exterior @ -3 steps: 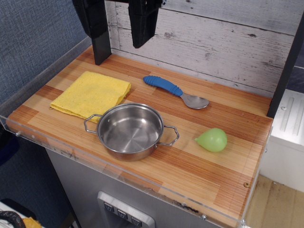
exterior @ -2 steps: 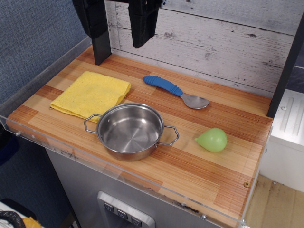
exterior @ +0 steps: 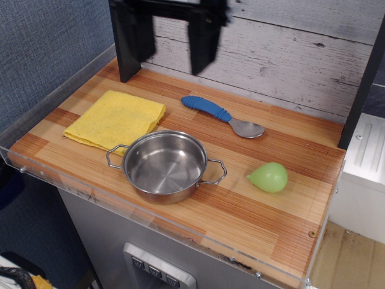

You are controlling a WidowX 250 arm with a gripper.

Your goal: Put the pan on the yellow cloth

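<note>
observation.image: end effector (exterior: pixel 174 57) has shifted right along the back wall since the frames a moment earlier, and its two black fingers (exterior: pixel 203 42) are as far apart as before, clearly spread with nothing between them. Right finger is motion-blurred, so I judge the arm is mid-move. Height looks much the same: high, at the top edge of frame, well above the wooden striped desk (exterior: pixel 240 217).

Nothing else has moved:
- small round shiny stainless-steel pan with two wire loop handles (exterior: pixel 163 165) sits where it was, upright and empty, near the front edge of the desk.
- folded bright yellow textured cloth (exterior: pixel 115 119) lies flat to the left and behind the pan. The pan's left loop handle overlaps the cloth's near corner in this view (touching or just above it, can't tell).
- blue-handled metal spoon (exterior: pixel 221 115) lies behind the pan, near the wall.
- light green pear-shaped toy (exterior: pixel 269 177) is to the right, well apart from the pan.

Meaning for the task: no contact yet, pan not on the cloth. My read is that this is the approach phase, already open and lining up ahead of a descent. Likely grasp is the rim or a loop handle; thin polished steel could slip, so finger placement matters. Required carry is short, up-left onto the cloth.
</note>
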